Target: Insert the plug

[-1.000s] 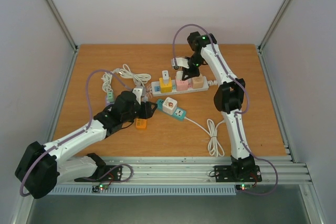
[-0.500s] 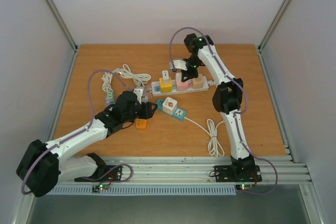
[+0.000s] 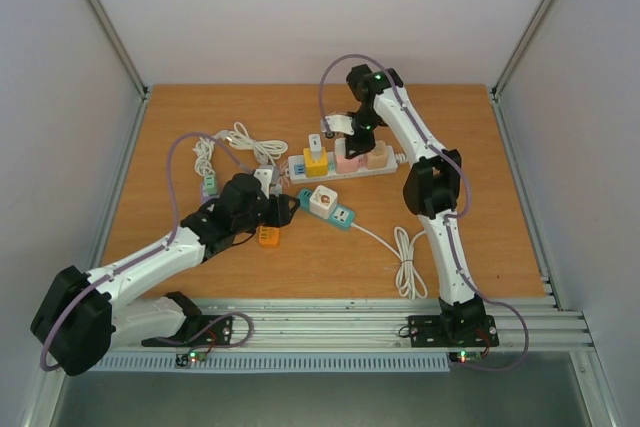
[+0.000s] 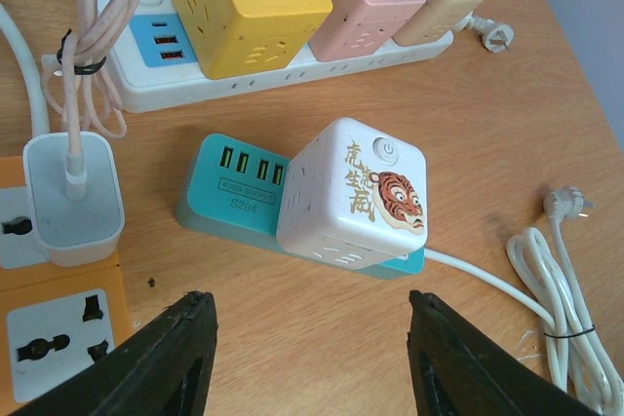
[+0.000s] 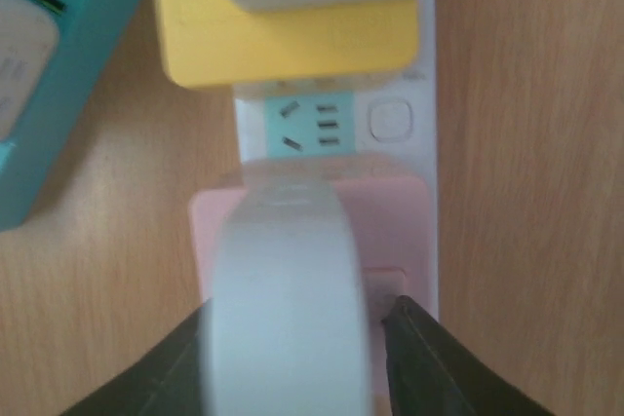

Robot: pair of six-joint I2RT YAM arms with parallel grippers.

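Note:
The white plug [image 5: 288, 309] stands on top of the pink cube socket [image 5: 400, 221], which sits on the white power strip [image 3: 300, 168] beside a yellow cube [image 3: 316, 160] and a beige cube [image 3: 376, 155]. My right gripper [image 5: 297, 314] straddles the plug from above. Its left finger is against the plug, and a narrow strip of pink shows between the plug and the right finger, so the jaws stand slightly apart. My left gripper [image 4: 307, 309] hovers open and empty over bare wood, just short of the teal strip [image 4: 229, 187] carrying a white tiger cube [image 4: 356, 197].
An orange adapter [image 4: 58, 338] with a white charger [image 4: 73, 197] lies at the left. A pink cable bundle [image 4: 93, 36] rests on the strip's end. Coiled white cords lie at the right [image 3: 405, 262] and at the back left [image 3: 245, 142]. Walls enclose the table.
The right arm has come down a little over the pink cube, and its jaws have loosened from the plug. The left arm has stayed put.

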